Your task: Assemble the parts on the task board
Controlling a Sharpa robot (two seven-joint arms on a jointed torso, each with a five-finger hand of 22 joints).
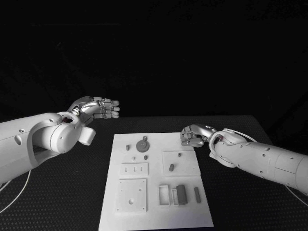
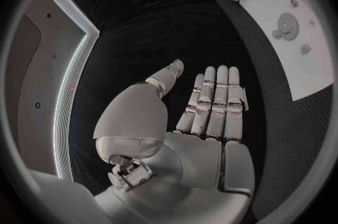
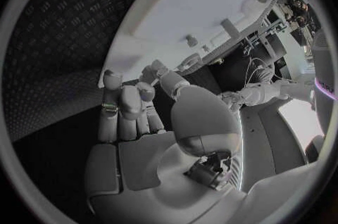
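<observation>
The white task board (image 1: 161, 216) lies in the middle of the black table. On it are a round part (image 1: 142, 145), a small peg (image 1: 171, 167) and a dark block (image 1: 181, 193) near its front. My left hand (image 1: 98, 108) hovers above the table off the board's far left corner; in the left wrist view its fingers (image 2: 214, 103) are stretched out, the thumb apart, holding nothing. My right hand (image 1: 194, 135) sits at the board's far right corner, fingers (image 3: 127, 103) curled in over the board's edge. I see nothing in it.
White raised plates (image 1: 134, 169) and a square plate with holes (image 1: 132, 195) stand on the board's left half. Black table surface (image 1: 70, 192) runs along both sides of the board. Thin cables (image 1: 12, 199) hang by my left arm.
</observation>
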